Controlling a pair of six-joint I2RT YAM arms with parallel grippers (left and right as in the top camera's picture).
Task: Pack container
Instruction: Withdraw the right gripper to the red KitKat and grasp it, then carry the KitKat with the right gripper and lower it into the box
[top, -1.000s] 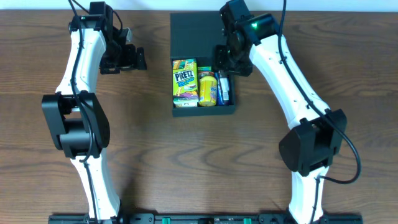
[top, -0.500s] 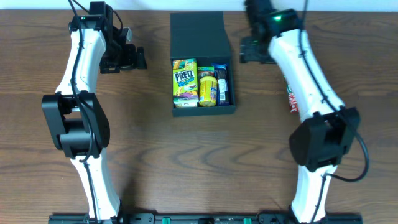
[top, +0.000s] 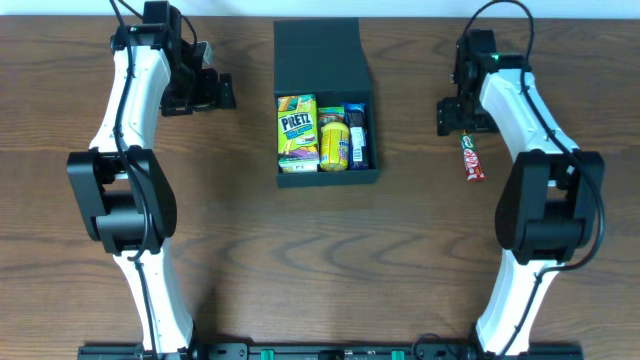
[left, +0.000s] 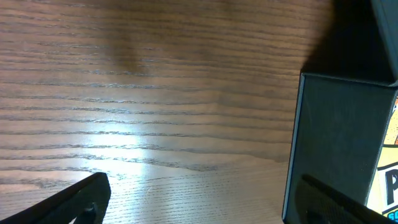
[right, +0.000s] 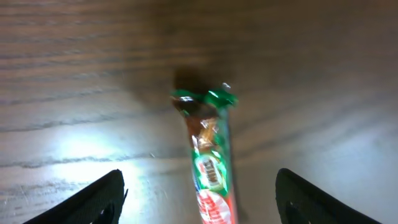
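Below my right gripper (right: 200, 202) the table (right: 68, 68) is brown wood with fine grain, and its varnish is smooth enough to throw back a white glare. The snack bar (right: 211, 174) lying between my fingers (right: 93, 199) has a shiny, crinkled, foil-like wrapper. The fingers themselves look like dull black plastic. Just beside my left gripper (left: 199, 205), the container (left: 336, 143) wall is matt dark cardboard, faintly grainy. My left arm (top: 130, 90) has a smooth white plastic shell.

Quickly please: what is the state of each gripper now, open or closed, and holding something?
Left gripper: open, empty, beside the container.
Right gripper: open, holding nothing, above the green and red snack bar.
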